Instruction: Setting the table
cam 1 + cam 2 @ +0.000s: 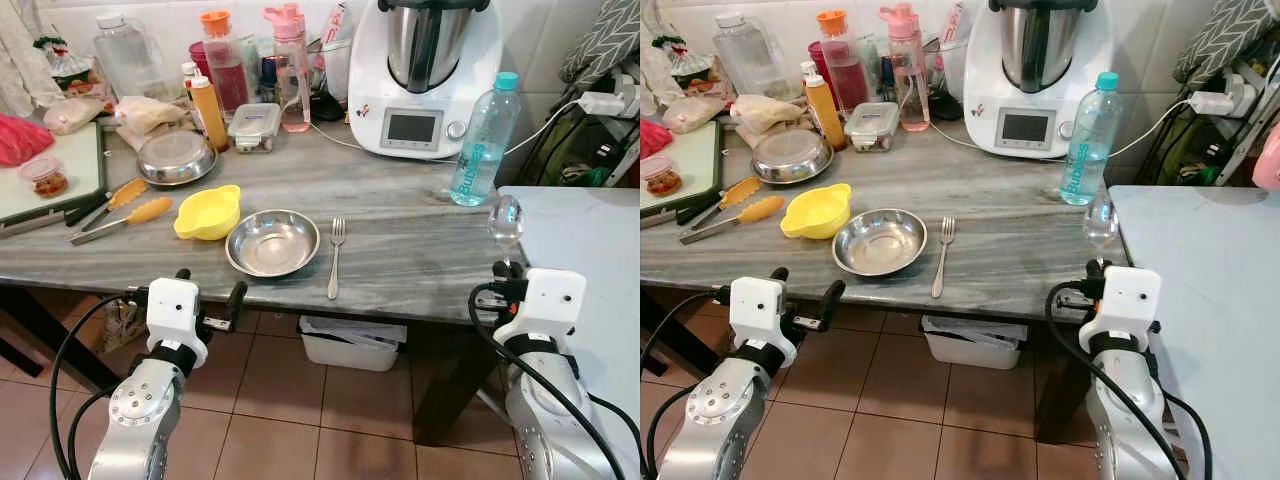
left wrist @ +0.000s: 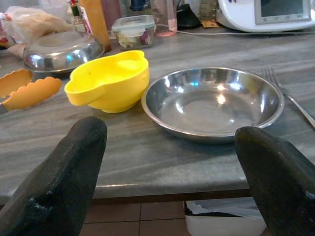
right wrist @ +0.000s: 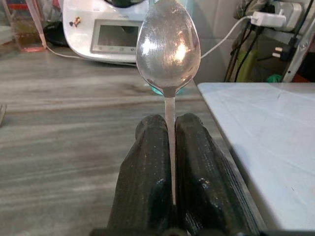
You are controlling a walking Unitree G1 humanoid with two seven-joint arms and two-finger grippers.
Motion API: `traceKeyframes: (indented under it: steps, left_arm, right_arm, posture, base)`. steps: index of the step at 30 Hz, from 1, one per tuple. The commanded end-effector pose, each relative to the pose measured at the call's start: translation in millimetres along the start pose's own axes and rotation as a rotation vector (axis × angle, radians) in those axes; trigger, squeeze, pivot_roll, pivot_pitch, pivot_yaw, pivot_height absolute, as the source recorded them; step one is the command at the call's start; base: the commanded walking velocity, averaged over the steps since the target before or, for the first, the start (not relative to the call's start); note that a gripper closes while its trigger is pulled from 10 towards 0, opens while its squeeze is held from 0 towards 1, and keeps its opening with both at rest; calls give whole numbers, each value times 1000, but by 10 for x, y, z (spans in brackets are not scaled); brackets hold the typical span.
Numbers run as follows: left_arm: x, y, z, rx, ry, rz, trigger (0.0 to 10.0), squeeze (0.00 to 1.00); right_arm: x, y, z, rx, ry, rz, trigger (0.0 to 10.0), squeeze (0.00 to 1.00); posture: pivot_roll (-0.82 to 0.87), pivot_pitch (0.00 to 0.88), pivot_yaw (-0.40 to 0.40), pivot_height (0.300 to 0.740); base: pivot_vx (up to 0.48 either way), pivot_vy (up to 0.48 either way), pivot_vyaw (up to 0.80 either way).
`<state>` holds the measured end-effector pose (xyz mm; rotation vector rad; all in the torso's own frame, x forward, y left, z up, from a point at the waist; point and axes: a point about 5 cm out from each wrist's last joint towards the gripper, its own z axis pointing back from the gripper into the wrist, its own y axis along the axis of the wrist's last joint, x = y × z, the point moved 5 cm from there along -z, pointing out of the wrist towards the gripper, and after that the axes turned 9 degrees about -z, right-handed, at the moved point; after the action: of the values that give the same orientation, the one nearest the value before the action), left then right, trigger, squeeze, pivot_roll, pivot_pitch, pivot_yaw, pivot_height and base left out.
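My right wrist camera shows what my head views barely resolve: my right gripper (image 3: 170,147) is clamped on the spoon (image 3: 168,46), bowl upright, off the counter's (image 1: 400,250) right front corner. My left gripper (image 2: 172,162), fingers spread wide, is level with the front edge facing the steel plate (image 1: 272,242); the fork (image 1: 336,256) lies just right of the plate, the yellow bowl (image 1: 208,212) touching its left.

Silver arms carried white boxy wrist housings, looping black cables, ringed screws, and matte black fingers (image 2: 59,182).
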<state>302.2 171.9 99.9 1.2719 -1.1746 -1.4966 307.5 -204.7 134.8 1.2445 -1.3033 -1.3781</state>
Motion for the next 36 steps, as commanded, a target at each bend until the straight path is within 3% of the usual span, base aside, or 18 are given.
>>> traceKeyframes:
  steps: [1,27,36]
  left_arm:
    - [-60,42,-4,6,16,-7,10000,0]
    - [34,61,-89,8,-28,-26,10000,0]
    - [153,167,-103,64,-92,-30,10000,0]
  right_arm:
    - [-76,48,-17,11,30,-3,10000,0]
    - [-62,34,-3,11,14,-7,10000,0]
    - [-46,40,-14,16,4,-5,10000,0]
  posture:
    - [-45,21,44,740]
    - [-55,21,61,740]
    - [-57,19,64,740]
  base:
    - [0,0,0]
    - [0,392,0]
    - [0,57,0]
